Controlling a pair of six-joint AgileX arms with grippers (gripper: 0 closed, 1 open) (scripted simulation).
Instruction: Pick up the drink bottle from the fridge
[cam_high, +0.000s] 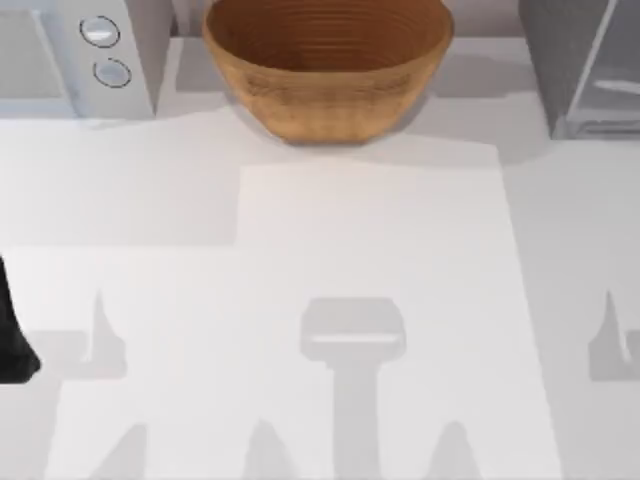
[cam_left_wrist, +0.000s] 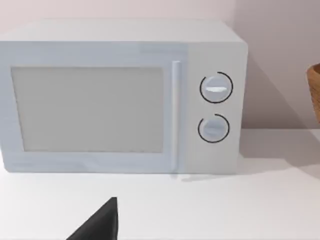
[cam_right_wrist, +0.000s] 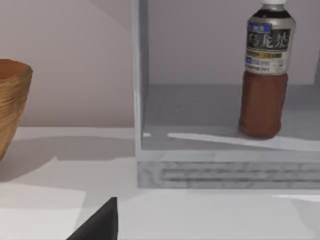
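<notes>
bottle: drink bottle (cam_right_wrist: 264, 75) upright on fridge (cam_right_wrist: 200, 170) shelf, near its front edge
table (cam_high: 370, 300): our open room
jaws: can't tell, either arm

A matte black, unmarked body part of the left arm (cam_high: 14, 335) is seen beside the table (cam_high: 370, 260), and black wedge-shaped gripper tips are seen in both wrist views.

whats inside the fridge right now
The drink bottle stands upright on the floor of the fridge, seen in the right wrist view. The fridge's upper part and far side are cut off, so anything there can't be seen.
</notes>
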